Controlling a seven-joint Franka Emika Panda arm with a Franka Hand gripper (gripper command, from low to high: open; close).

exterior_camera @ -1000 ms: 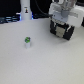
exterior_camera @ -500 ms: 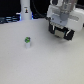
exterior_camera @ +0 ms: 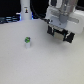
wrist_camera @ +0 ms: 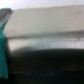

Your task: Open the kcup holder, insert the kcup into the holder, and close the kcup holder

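The kcup [exterior_camera: 28, 43], a small white pod with a green top, stands upright on the white table, left of middle in the exterior view. The grey-beige boxy kcup holder [exterior_camera: 64, 35] is between my fingers at the exterior view's right. My gripper [exterior_camera: 59, 26] holds it by its upper part, clear of the table. The wrist view is close and blurred: a grey surface [wrist_camera: 45, 27] above a dark band [wrist_camera: 47, 65], with one teal finger [wrist_camera: 3, 47] at the edge. The jaws are closed on the holder.
A tall white post [exterior_camera: 24, 10] with black marks stands at the back of the white table [exterior_camera: 30, 65]. Dark equipment lines the far edge behind it.
The arm has moved toward the front of the table. The kcup has stayed where it stood.
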